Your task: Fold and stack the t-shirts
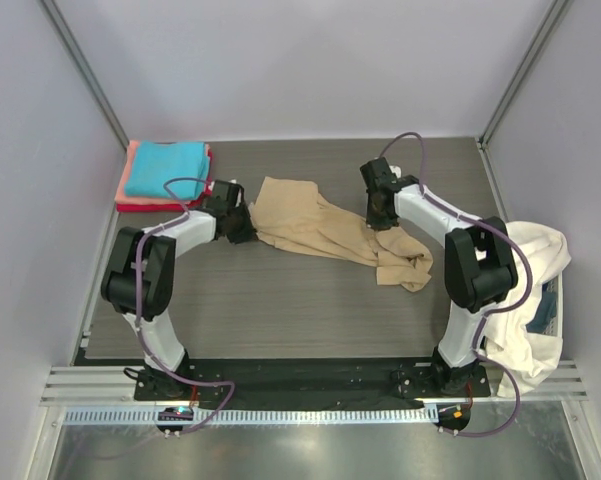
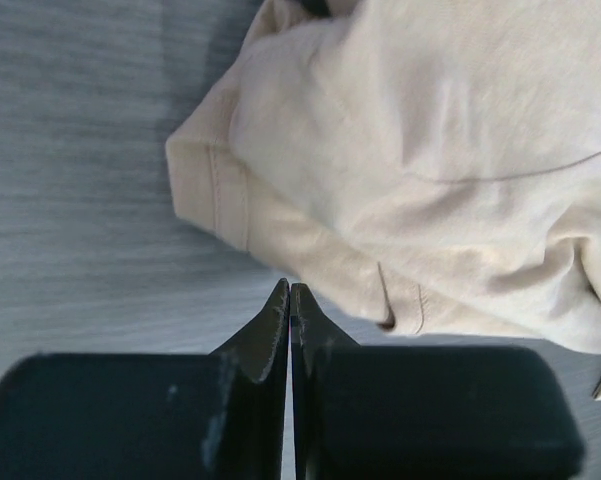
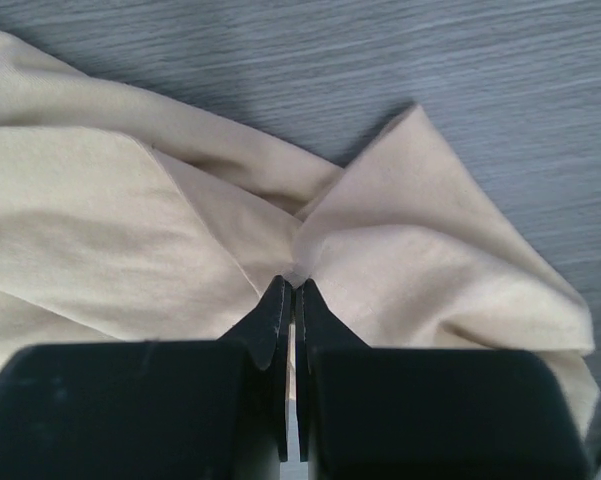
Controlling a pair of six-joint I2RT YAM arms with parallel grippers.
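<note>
A large tan t-shirt lies crumpled in the middle of the table. My left gripper sits at its left edge. In the left wrist view the left gripper is shut, its tips beside the hem of the tan t-shirt, with no cloth showing between them. My right gripper is over the shirt's right half. The right gripper is shut on a small pucker of the tan t-shirt, and creases run out from the tips. Folded t-shirts are stacked at the back left, turquoise on top of salmon-pink and red.
Cream-white t-shirts hang over a white basket at the right edge of the table. The folded stack lies close to the left wall. Grey walls close in the back and both sides.
</note>
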